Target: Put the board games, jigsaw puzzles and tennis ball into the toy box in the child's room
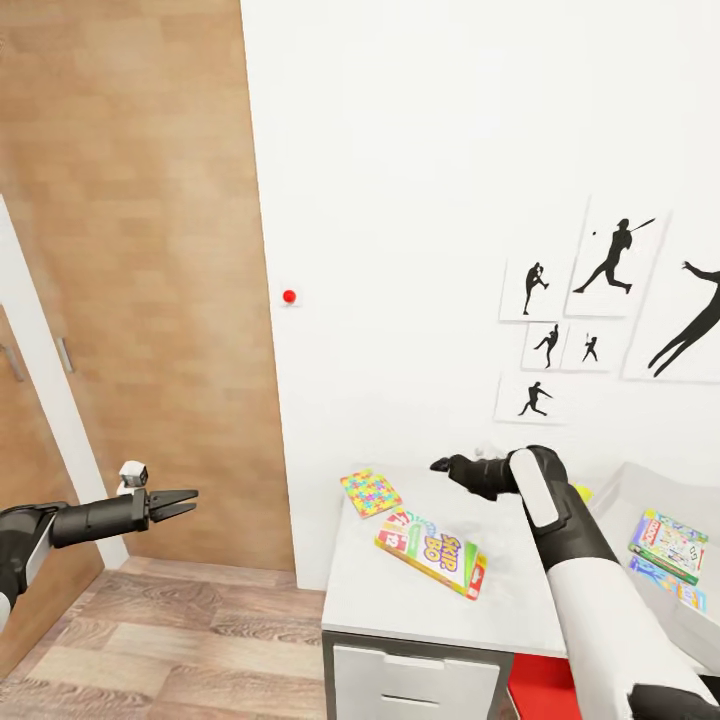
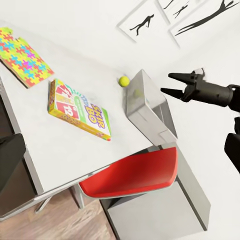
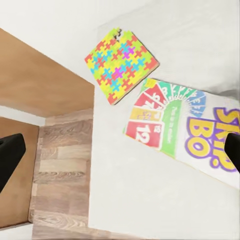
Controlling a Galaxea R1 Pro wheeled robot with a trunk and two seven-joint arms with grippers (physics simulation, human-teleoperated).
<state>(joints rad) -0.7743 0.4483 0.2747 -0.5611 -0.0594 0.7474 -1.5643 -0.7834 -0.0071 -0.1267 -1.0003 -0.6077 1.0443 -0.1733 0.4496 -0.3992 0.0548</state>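
My right gripper (image 1: 440,465) spread open, hovering over table (image 1: 420,600); Skip-Bo box (image 1: 431,551) just below it lower-centre, long axis slanting down-right. Left gripper (image 1: 190,500) open too, far left.

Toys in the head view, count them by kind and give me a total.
Jigsaw puzzle boxes: 1, the puzzle on the table.
Board game boxes: 2, the SKIP-BO box on the table, the pastel game in the bin.
Blue box under the pastel game, kind unclear: 1.
Balls: 1, the ball.
Total: 5.
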